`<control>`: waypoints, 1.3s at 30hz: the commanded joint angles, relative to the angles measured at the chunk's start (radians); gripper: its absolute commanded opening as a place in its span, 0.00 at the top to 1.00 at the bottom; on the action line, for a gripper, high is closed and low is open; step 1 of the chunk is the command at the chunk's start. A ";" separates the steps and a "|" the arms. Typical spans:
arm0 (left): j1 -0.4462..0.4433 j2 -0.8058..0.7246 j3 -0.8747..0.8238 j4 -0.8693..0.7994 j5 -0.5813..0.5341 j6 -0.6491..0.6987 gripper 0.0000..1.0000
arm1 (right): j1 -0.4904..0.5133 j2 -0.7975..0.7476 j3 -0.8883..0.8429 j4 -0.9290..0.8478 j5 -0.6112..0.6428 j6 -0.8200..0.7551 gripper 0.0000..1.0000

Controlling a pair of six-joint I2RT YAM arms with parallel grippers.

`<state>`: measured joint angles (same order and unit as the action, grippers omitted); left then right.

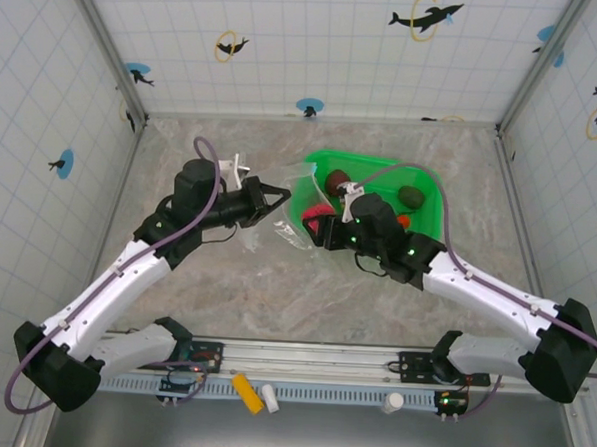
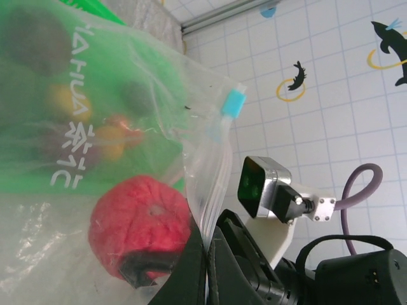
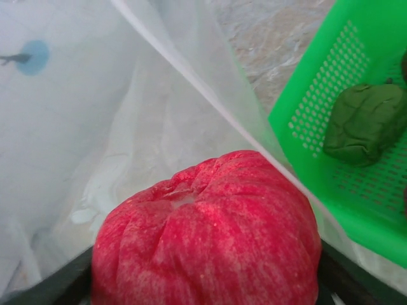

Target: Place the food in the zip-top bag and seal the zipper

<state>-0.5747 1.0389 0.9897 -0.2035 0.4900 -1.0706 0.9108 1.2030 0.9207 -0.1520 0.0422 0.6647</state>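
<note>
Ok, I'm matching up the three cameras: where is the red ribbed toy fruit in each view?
Top external: red toy fruit mid-frame, by the left rim of the green basket.
Left wrist: lower left, seen through the zip-top bag.
Right wrist: bottom centre, close up.
Shared landmark: the green basket, upper middle from above, top left for left wrist, right side for right wrist.

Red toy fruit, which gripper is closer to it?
Right. Right gripper has the red toy fruit between its fingers; left gripper pinches the zip-top bag edge beside it.
</note>
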 commanded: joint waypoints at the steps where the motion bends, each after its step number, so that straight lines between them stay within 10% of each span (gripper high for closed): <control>1: 0.004 -0.005 0.035 -0.039 0.016 0.031 1.00 | 0.020 0.001 0.080 -0.056 0.048 -0.046 0.15; 18: 0.008 -0.008 0.026 -0.118 -0.060 0.068 1.00 | 0.002 -0.067 0.128 0.013 -0.138 -0.118 0.13; 28: 0.031 0.028 0.029 -0.154 -0.081 0.103 1.00 | -0.190 -0.183 0.033 0.137 -0.337 -0.080 0.13; 39: 0.033 0.034 0.058 -0.163 -0.078 0.112 1.00 | -0.375 0.027 0.039 -0.095 -0.070 -0.155 0.15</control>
<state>-0.5476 1.0744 1.0096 -0.3534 0.4145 -0.9905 0.5411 1.1801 0.9535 -0.1692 -0.1375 0.5587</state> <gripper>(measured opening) 0.042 0.845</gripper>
